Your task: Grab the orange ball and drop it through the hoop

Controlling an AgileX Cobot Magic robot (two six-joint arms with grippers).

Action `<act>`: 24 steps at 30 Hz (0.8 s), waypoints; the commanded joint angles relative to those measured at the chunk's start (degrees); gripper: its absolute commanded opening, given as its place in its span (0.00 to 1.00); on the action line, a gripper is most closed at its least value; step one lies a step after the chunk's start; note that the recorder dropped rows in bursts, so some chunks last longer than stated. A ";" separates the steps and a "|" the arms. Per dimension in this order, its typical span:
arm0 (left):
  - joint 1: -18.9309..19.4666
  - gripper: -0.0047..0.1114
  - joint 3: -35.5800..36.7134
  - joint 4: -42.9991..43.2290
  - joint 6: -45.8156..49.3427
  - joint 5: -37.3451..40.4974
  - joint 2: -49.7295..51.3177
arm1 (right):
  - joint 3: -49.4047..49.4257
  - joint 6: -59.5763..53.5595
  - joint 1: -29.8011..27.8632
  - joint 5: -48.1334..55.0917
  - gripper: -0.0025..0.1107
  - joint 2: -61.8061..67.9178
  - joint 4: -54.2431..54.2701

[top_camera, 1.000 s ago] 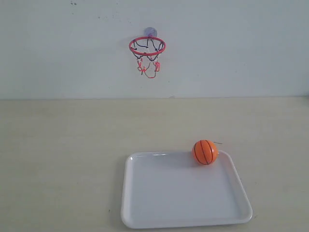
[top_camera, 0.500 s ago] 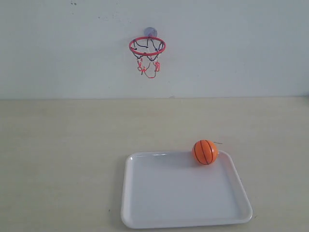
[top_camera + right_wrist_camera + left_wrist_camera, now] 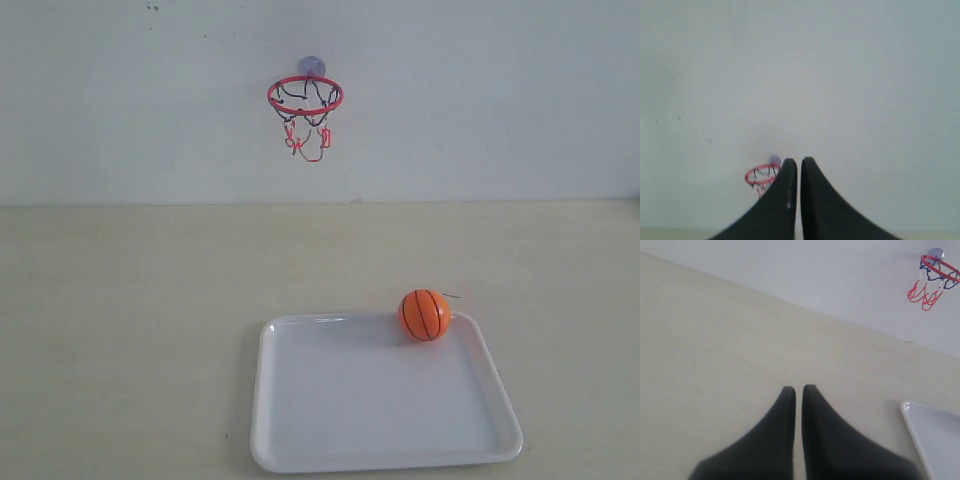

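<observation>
The orange ball [image 3: 425, 315] rests at the far right corner of a white tray [image 3: 300, 400] in the exterior view. The hoop [image 3: 305, 96], red-ringed with a string net, hangs on the back wall by its suction cup. Neither arm shows in the exterior view. My left gripper [image 3: 798, 389] is shut with nothing in it, above bare table, with the hoop [image 3: 935, 275] far off and a corner of the tray [image 3: 920, 425] beside it. My right gripper [image 3: 798, 162] is shut and empty, facing the wall, and partly hides the hoop [image 3: 760, 176].
A pale wooden table [image 3: 130, 300] runs back to a white wall [image 3: 500, 100]. The tray lies near the front edge, right of centre.
</observation>
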 commanded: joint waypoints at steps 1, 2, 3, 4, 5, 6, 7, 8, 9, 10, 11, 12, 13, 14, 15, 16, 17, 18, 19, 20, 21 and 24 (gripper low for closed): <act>-0.45 0.08 0.22 0.13 0.07 0.00 -0.16 | -10.05 1.88 -0.05 23.92 0.05 10.12 0.08; -0.45 0.08 0.22 0.13 0.07 0.00 -0.16 | -12.16 1.88 -0.05 29.77 0.05 12.53 0.08; -0.45 0.08 0.22 0.13 0.07 0.00 -0.16 | -14.04 1.88 -0.05 35.35 0.05 14.82 0.08; -0.45 0.08 0.22 0.13 0.07 0.00 -0.16 | -15.38 1.88 -0.05 40.13 0.05 16.55 0.08; -0.45 0.08 0.22 0.13 0.07 0.00 -0.16 | -16.83 1.88 -0.05 44.21 0.05 18.47 0.08; -0.45 0.08 0.22 0.13 0.07 0.00 -0.16 | -17.89 1.88 -0.05 47.23 0.05 20.09 0.08; -0.45 0.08 0.22 0.13 0.07 0.00 -0.16 | -18.62 1.03 -0.05 49.69 0.05 21.38 -0.06; -0.45 0.08 0.22 0.13 0.07 0.00 -0.16 | -18.73 0.49 -0.05 51.04 0.05 22.11 -0.06; -0.45 0.08 0.22 0.13 0.07 0.00 -0.16 | -18.73 0.49 -0.05 51.79 0.05 22.71 -0.06; -0.45 0.08 0.22 0.13 0.07 0.00 -0.16 | -18.73 0.49 -0.05 52.90 0.05 23.28 -0.06; -0.45 0.08 0.22 0.13 0.07 0.00 -0.16 | -18.73 0.02 0.07 53.86 0.05 23.80 0.31; -0.45 0.08 0.22 0.13 0.07 0.00 -0.16 | -18.73 -2.51 0.07 54.18 0.05 24.33 1.55; -0.45 0.08 0.22 0.13 0.07 0.00 -0.16 | -18.73 -7.43 0.07 54.18 0.05 25.13 3.92; -0.45 0.08 0.22 0.13 0.07 0.00 -0.16 | -18.73 -12.22 0.07 53.80 0.05 25.87 6.55; -0.45 0.08 0.22 0.13 0.07 0.00 -0.16 | -18.73 -16.16 0.07 52.96 0.05 27.09 10.26; -0.45 0.08 0.22 0.13 0.07 0.00 -0.16 | -18.73 -19.47 0.07 51.78 0.05 28.64 13.99; -0.45 0.08 0.22 0.13 0.07 0.00 -0.16 | -18.73 -21.90 0.07 50.72 0.05 30.18 16.82; -0.45 0.08 0.22 0.13 0.07 0.00 -0.16 | -18.73 -24.07 0.07 49.32 0.05 32.43 19.17; -0.45 0.08 0.22 0.13 0.07 0.00 -0.16 | -18.73 -25.18 0.07 47.78 0.05 34.89 20.62; -0.45 0.08 0.22 0.13 0.07 0.00 -0.16 | -18.73 -25.42 0.07 46.59 0.05 37.64 21.13; -0.45 0.08 0.22 0.13 0.07 0.00 -0.16 | -18.73 -25.42 0.07 44.87 0.05 40.74 21.12; -0.45 0.08 0.22 0.13 0.07 0.00 -0.16 | -19.49 -26.06 0.07 40.51 0.07 50.09 21.68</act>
